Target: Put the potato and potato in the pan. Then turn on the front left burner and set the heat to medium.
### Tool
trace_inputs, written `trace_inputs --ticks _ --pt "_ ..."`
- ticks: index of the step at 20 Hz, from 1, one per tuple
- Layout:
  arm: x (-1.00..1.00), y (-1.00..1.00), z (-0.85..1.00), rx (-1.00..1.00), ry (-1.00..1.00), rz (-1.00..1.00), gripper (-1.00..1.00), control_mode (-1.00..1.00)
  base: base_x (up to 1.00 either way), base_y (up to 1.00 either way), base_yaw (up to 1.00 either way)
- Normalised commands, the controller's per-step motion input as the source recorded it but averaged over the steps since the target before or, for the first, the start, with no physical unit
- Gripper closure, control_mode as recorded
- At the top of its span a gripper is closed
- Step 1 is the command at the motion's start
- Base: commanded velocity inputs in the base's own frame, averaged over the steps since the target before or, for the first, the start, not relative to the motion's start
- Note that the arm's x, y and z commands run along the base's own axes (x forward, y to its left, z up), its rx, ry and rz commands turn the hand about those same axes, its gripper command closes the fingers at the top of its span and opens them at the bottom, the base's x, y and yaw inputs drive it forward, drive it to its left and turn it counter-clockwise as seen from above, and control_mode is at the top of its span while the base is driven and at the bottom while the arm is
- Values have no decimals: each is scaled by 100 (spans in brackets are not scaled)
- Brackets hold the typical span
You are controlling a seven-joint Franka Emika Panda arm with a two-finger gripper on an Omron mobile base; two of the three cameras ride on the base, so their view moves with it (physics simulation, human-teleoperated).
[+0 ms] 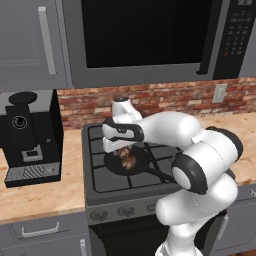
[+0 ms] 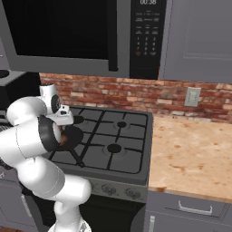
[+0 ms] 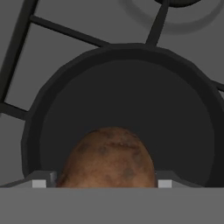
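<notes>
Brown, mottled skin marks the potato (image 3: 109, 157), which sits between your gripper (image 1: 125, 150) fingers directly above the pan (image 3: 127, 109); the jaws stand wide, apparently around it, though a firm hold isn't certain. The pan rests on the stove (image 1: 97, 182), front left grate. In the left base view brown shows inside the pan below the hand. Lower close to the pan's floor, then release, so the potato doesn't roll over the rim

We note the potato (image 3: 109, 159) has rough, mottled matt skin. The pan (image 3: 127, 105) looks smooth, dull black. Stove grates (image 2: 102, 136) read as dark matt metal; countertop (image 2: 190, 156) speckled, wall (image 2: 149, 97) rough brick.
</notes>
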Motion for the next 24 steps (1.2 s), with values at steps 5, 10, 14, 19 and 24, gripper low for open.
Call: trace_inputs --ticks 5,10,14,19,24 --pt "0 -1 0 0 0 -1 100 -100 0 0 0" --pt "0 0 0 0 0 0 -100 -100 0 0 0" --pt "0 0 0 0 0 0 -100 -100 0 0 0" --pt "0 0 0 0 0 0 -100 -100 0 0 0" --pt "0 -17 0 0 0 -4 -100 -100 0 0 0"
